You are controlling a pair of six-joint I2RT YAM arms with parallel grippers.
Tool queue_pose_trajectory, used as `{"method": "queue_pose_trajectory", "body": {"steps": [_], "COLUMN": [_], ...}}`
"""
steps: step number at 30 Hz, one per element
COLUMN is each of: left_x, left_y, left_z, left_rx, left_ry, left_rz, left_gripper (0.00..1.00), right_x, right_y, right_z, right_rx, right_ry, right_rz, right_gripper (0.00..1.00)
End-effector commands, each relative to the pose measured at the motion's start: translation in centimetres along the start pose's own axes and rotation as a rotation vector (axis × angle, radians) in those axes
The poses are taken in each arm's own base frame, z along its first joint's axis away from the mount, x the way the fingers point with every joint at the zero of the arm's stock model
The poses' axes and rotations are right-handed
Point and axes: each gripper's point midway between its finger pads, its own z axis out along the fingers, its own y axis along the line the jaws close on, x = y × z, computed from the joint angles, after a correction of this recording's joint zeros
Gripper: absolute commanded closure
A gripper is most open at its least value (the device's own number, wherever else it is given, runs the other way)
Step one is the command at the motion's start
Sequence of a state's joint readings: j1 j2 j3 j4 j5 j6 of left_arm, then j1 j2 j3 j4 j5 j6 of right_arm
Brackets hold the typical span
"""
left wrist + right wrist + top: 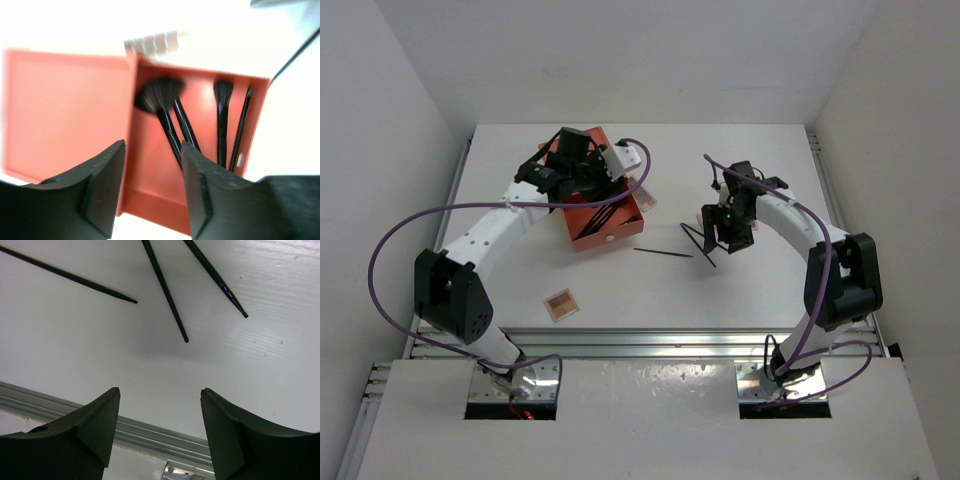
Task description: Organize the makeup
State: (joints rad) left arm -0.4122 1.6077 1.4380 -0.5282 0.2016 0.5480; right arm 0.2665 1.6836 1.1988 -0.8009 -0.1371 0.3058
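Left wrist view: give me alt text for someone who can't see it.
Black makeup brushes, one fan-shaped, lie inside an orange-red box. The open left claw frames the blurry foreground.

The left arm [500, 225] stretches forward and inward, the left hand [152, 150] parted and empty. The right arm [800, 225] bends inward, the right hand [160, 392] likewise spread, holding nothing.

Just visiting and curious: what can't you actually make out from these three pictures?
Top view: the left gripper hides much of the inside of the orange-red box.
Left wrist view: blur and glare leave the pale row of squares behind the box unidentifiable.
Right wrist view: three thin black sticks are cut off by the picture's edges.
Top view: the small square palette is too small to read its pans.
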Motion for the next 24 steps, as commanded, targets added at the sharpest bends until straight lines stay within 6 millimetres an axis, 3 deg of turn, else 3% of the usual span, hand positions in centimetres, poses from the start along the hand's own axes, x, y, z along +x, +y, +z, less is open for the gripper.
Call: {"method": "queue_pose_trajectory", "body": {"steps": [1, 3, 4, 6, 7, 8, 9, 11, 12, 14, 15, 16, 17, 19, 23, 24], "left_x": [-9.1, -10.9, -12.2, -11.8, -11.1, -11.8, -9.7, -8.8, -9.1, -7.0, -7.5, -6.4, -7.2, -6.7, -5.0, -3.8], "left_y": [-0.9, -3.2, -5.9, -9.4, -12.4, -13.2, -15.0, -16.9, -17.1, -18.5, -17.8, -18.4, -17.6, -17.2, -17.7, -18.3], "left_z": [-4.8, -4.9, -4.2, -1.4, 1.1, 0.9, 3.8, 6.2, 7.2, 10.5, 11.3, 12.9, 13.4, 14.5, 16.0, 16.4], "left_rx": [-0.020, 0.048, 0.126, 0.235, 0.322, 0.333, 0.389, 0.446, 0.458, 0.506, 0.493, 0.508, 0.501, 0.496, 0.503, 0.519], "left_ry": [-0.237, -0.291, -0.322, -0.289, -0.247, -0.260, -0.189, -0.136, -0.132, -0.058, -0.064, -0.030, -0.046, -0.032, 0.006, 0.034], "left_rz": [0.125, 0.170, 0.199, 0.215, 0.228, 0.242, 0.235, 0.198, 0.187, 0.142, 0.128, 0.099, 0.081, 0.052, 0.069, 0.076], "left_gripper": [0.40, 0.26, 0.25, 0.25, 0.26, 0.27, 0.29, 0.36, 0.38, 0.40, 0.40, 0.40, 0.40, 0.37, 0.32, 0.32], "right_x": [-2.6, -2.6, -2.6, -2.7, -2.8, -2.8, -2.8, -2.5, -2.3, -1.3, -1.1, -0.4, -0.1, 0.7, 1.9, 2.0], "right_y": [0.0, -0.6, -0.5, -1.3, -2.3, -2.5, -2.9, -3.6, -3.8, -4.1, -4.0, -4.1, -4.1, -4.2, -4.2, -4.1], "right_z": [-2.1, -2.3, -2.3, -2.4, -2.4, -2.5, -2.6, -3.0, -3.0, -3.0, -3.3, -3.1, -3.3, -3.2, -3.4, -3.4], "right_rx": [-0.019, -0.044, -0.066, -0.075, -0.065, -0.063, -0.054, -0.040, -0.032, -0.019, -0.020, -0.017, -0.014, -0.009, -0.006, -0.007], "right_ry": [-0.115, -0.141, -0.143, -0.163, -0.166, -0.163, -0.159, -0.150, -0.147, -0.128, -0.135, -0.116, -0.119, -0.096, -0.071, -0.069], "right_rz": [0.018, 0.052, 0.070, 0.126, 0.166, 0.182, 0.197, 0.223, 0.232, 0.232, 0.225, 0.227, 0.215, 0.211, 0.206, 0.204], "right_gripper": [0.33, 0.31, 0.30, 0.29, 0.29, 0.29, 0.29, 0.29, 0.29, 0.29, 0.28, 0.28, 0.28, 0.28, 0.28, 0.28]}}
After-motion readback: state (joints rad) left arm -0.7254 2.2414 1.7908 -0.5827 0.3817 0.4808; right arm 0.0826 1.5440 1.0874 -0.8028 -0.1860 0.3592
